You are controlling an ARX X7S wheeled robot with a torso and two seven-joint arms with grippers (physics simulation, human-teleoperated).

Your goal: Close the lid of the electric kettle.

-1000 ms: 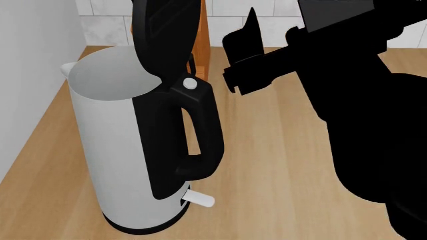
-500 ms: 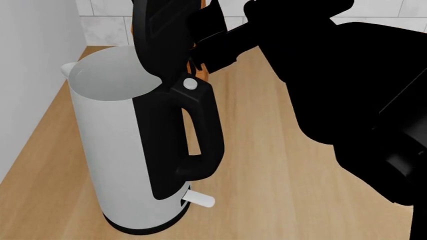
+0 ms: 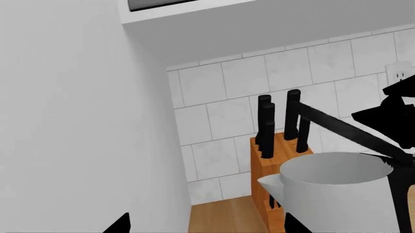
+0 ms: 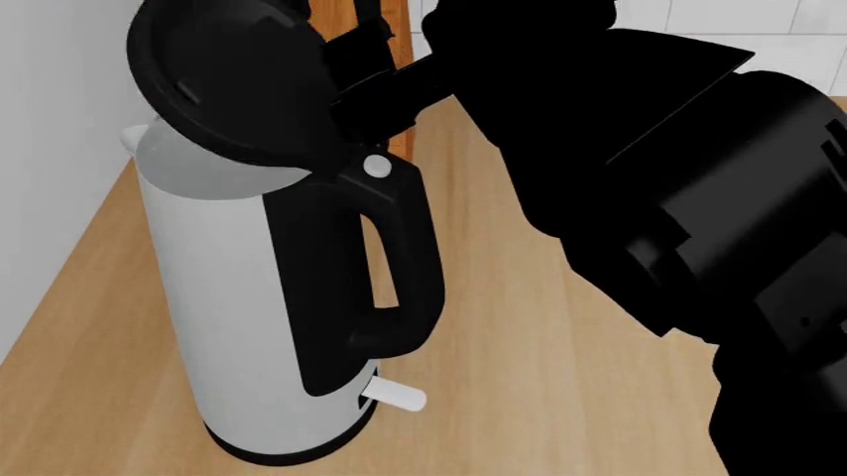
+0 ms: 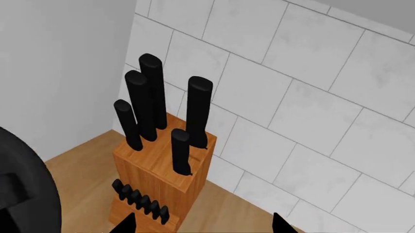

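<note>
Head view showed the lid (image 4: 232, 74) half-lowered over the electric kettle (image 4: 212, 297): stiff, light, hinged, best pushed on its back. Right gripper (image 4: 377, 84) touched it; jaws' state unclear.

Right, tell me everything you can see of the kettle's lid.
The lid is a round, flat black disc that looks like plastic, hinged at the top of the electric kettle's black handle, just above the white button. It is part-way down, tilted over the open mouth with a clear gap left on the spout side. The right gripper sits against its back, near the hinge; actual contact is hard to tell, black on black. In the left wrist view it shows edge-on, slanting.
</note>
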